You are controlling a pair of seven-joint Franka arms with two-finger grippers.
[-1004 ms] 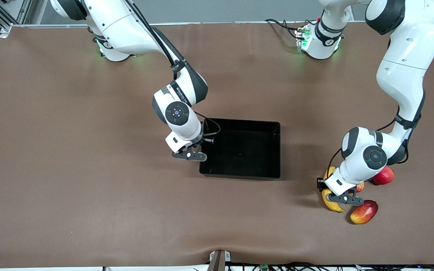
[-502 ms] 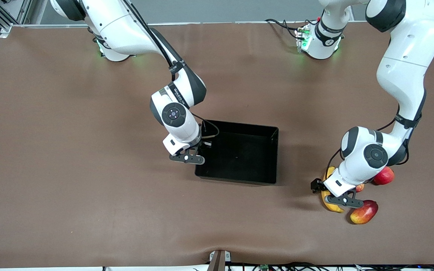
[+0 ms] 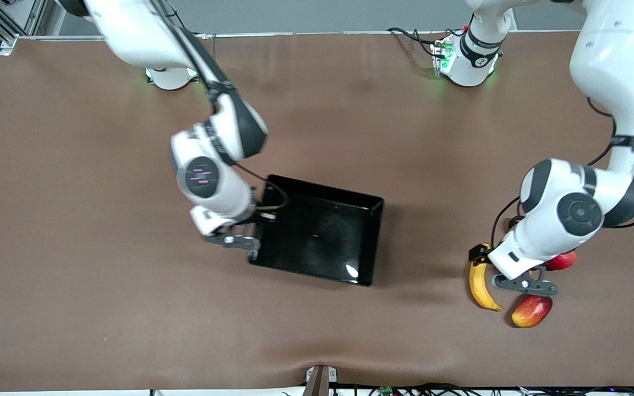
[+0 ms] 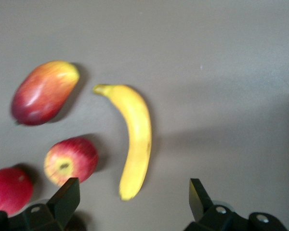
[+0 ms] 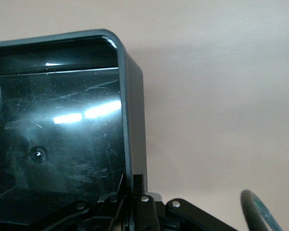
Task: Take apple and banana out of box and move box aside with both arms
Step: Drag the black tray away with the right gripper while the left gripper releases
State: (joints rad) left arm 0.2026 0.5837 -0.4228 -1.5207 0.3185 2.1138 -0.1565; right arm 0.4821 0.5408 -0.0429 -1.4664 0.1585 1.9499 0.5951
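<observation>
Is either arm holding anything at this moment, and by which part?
The right gripper is shut on the black tray, pinching its side wall near the middle. The left gripper holds nothing; its jaws stand open above the banana.

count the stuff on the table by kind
banana: 1
apple: 1
mango: 1
plain red fruit: 1
plum: 1
box: 1
total: 6
</observation>
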